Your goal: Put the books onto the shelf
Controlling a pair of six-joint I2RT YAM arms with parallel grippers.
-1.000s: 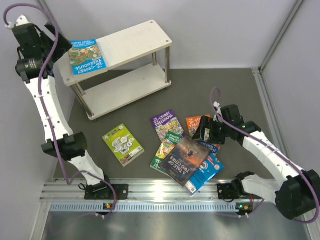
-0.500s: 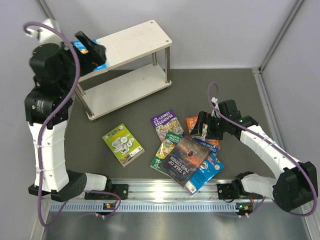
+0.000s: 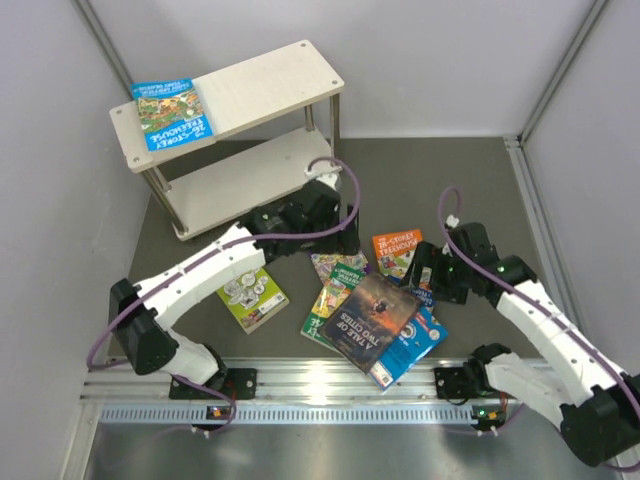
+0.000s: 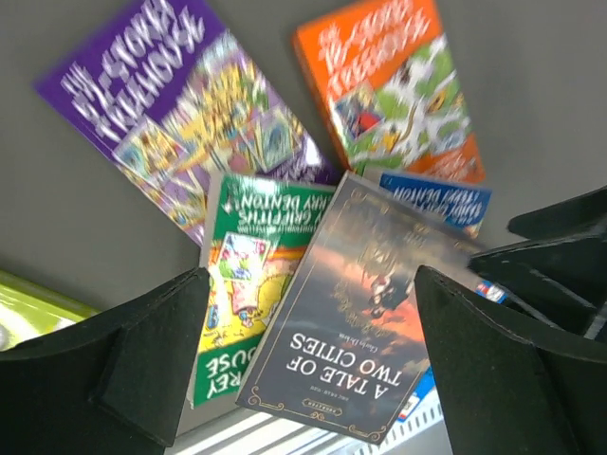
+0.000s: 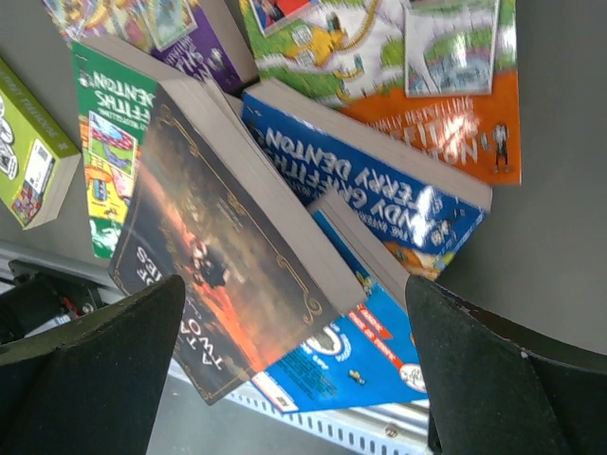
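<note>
The shelf (image 3: 270, 85) stands at the back left with a blue Treehouse book (image 3: 165, 113) flat on its top board. The other books lie in a loose pile on the dark mat: purple (image 4: 180, 104), orange (image 4: 389, 90), green (image 4: 242, 284), dark "Tale of Two Cities" (image 4: 365, 303) on top, bright blue (image 5: 370, 351) beneath it, and another blue one (image 5: 379, 190). A lime-green book (image 3: 250, 290) lies apart to the left. My left gripper (image 3: 338, 243) (image 4: 313, 327) hangs open above the pile's left side. My right gripper (image 3: 418, 272) (image 5: 296, 351) is open above its right side. Neither holds anything.
A slotted aluminium rail (image 3: 330, 385) runs along the near edge, just past the pile's front corner. White walls close in the left, back and right. The left arm's purple cable (image 3: 345, 190) loops beside the shelf's lower board.
My left arm has swung from the shelf's left end down and right to above the pile. The blue book stays on the top board. The right gripper shifted slightly right.
</note>
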